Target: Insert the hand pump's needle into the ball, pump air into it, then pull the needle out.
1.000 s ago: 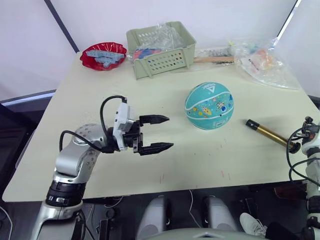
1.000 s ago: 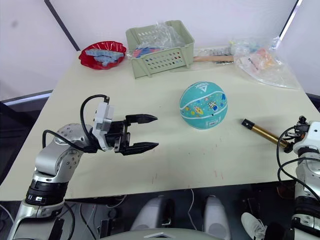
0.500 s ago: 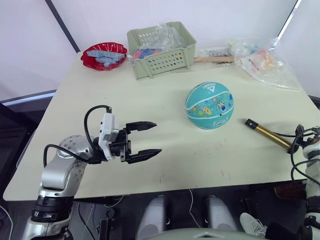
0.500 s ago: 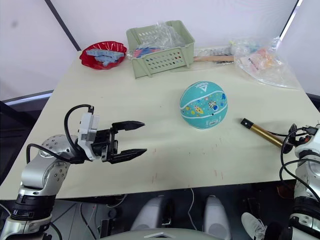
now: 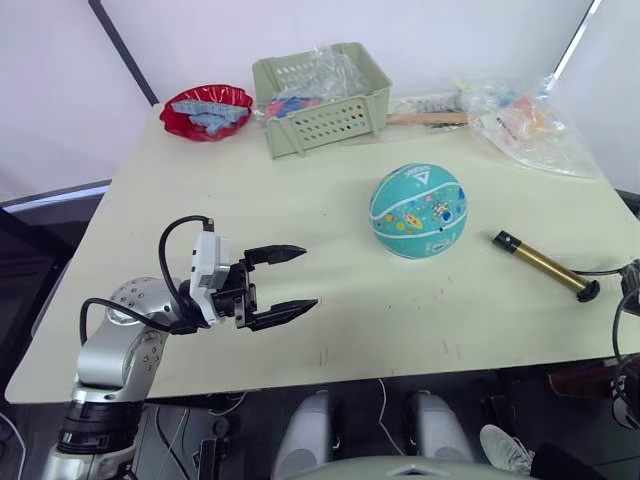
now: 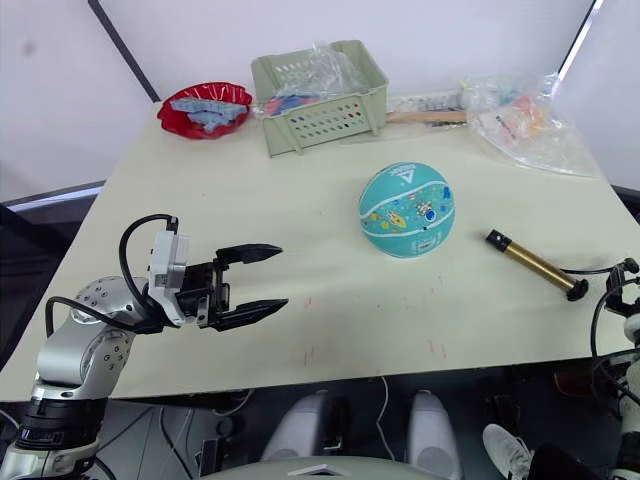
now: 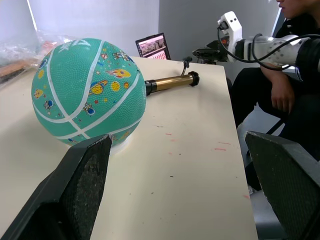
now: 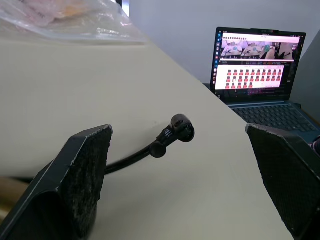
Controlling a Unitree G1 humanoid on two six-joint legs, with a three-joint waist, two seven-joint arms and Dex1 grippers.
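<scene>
Both claws gape, ball (image 5: 418,211) and hand pump (image 5: 545,265) untouched.

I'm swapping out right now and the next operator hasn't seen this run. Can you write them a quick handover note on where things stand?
Left end effector: open, empty, above the table, well short of the ball.
Right end effector: open, empty, at the table's right edge, facing the hose's black fitting.
Hand pump: lying flat on the table to the right of the ball, not touching it; its hose trails off toward the edge.
Done: nothing visible; the needle is not in the ball.
Left: pick up pump and fitting, insert, pump, pull out.
</scene>
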